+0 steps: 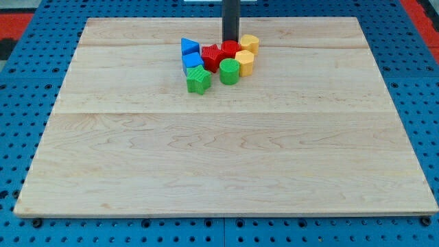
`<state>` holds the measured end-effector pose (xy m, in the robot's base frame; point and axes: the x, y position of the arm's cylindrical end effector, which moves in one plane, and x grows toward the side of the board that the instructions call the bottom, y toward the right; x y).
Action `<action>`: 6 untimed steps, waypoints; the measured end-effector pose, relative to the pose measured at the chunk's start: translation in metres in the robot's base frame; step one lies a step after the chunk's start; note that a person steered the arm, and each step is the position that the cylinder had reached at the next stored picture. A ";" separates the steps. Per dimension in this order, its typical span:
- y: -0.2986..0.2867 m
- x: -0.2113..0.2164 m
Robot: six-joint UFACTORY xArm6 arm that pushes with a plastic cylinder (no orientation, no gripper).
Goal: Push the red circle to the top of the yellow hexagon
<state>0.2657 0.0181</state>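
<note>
The blocks sit in a tight cluster near the top middle of the wooden board (226,158). My tip (230,41) stands at the top edge of the red circle (230,50), touching or nearly touching it. A yellow heart (249,43) lies just to the right of the tip, against the red circle's upper right. The yellow hexagon sits below the heart at the red circle's lower right. The rod stands behind the red circle.
A red star (211,56) lies left of the red circle. A blue triangle (189,46) and a blue cube (193,63) are at the cluster's left. A green circle (229,71) and a green star (198,80) are at its bottom.
</note>
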 end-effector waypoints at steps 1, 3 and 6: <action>0.006 -0.002; 0.050 0.002; 0.024 0.000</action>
